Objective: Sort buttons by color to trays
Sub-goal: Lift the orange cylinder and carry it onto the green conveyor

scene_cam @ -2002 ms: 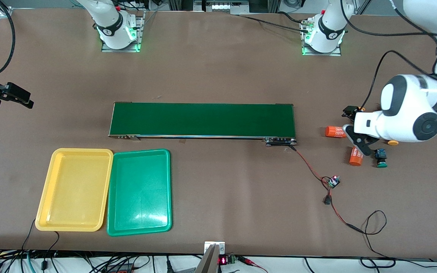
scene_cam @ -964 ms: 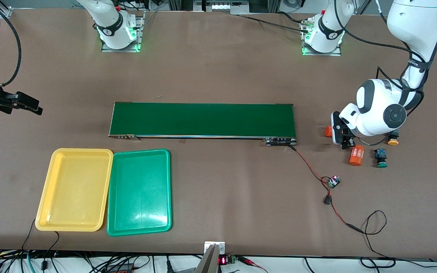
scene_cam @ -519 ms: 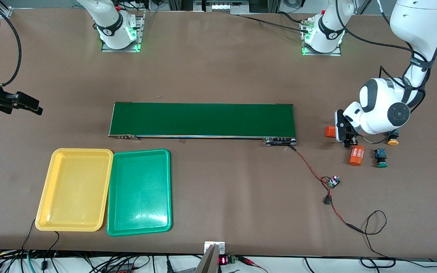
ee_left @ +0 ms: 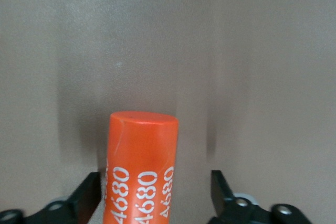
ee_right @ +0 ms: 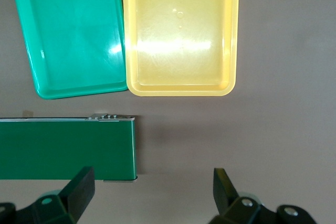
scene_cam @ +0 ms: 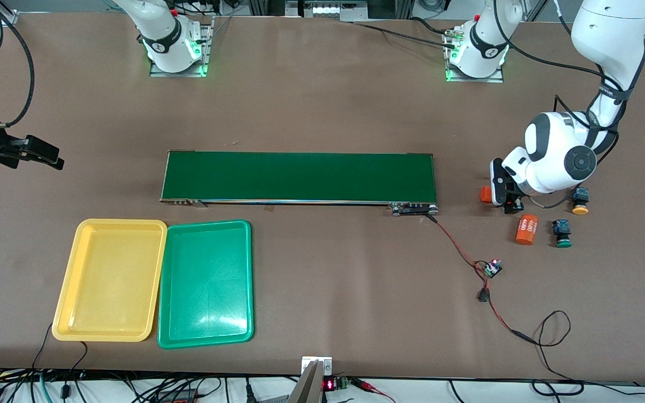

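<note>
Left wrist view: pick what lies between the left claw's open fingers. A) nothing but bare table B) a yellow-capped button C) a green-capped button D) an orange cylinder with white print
D: in the left wrist view the orange cylinder, printed 4680 in white, lies on the table between the spread fingers of the left claw, with a gap on at least one side.

A robotics lab or test bench. Two white arms stand bolted on metal base plates [scene_cam: 178, 67] with glowing green lights along the tabletop's [scene_cam: 322, 101] edge farthest from the front camera. A small conveyor belt [scene_cam: 299, 177] sits mid-tabletop, wired by a red-and-black lead [scene_cam: 457, 246] to a bare circuit board [scene_cam: 491, 268]. Bundled cables [scene_cam: 104, 386] and a red digit display [scene_cam: 328, 384] hang along the nearest edge.
</note>
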### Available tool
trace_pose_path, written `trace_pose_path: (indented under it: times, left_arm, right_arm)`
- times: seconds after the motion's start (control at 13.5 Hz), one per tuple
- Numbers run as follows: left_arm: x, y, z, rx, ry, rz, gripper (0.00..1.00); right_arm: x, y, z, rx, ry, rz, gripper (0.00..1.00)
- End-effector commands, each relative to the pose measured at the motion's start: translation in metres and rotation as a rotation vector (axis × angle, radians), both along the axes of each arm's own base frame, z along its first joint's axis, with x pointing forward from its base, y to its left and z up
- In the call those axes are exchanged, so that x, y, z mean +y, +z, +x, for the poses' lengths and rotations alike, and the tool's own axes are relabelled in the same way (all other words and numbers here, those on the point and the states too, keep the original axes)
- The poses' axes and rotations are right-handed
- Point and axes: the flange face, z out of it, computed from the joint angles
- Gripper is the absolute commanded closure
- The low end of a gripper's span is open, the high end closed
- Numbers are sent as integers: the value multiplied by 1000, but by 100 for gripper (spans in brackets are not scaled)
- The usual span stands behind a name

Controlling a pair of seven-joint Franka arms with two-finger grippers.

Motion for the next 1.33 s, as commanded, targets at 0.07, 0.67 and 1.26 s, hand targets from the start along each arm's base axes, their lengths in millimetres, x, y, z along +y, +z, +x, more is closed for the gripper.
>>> trace_pose_path:
  times: [0.07,0.67,1.26]
  left_arm:
    - [-1,-1,1,-69,-87,-15,45]
    - [0,34,6,-103,-94,-11,100]
    - [-66,104,0,-76,-74,-6,100]
  right_arm:
    - [7,3,2,-4,9,-16,0]
    - [7,1,2,0,10,-17,0]
    - [4,-2,4,4,14,-43,0]
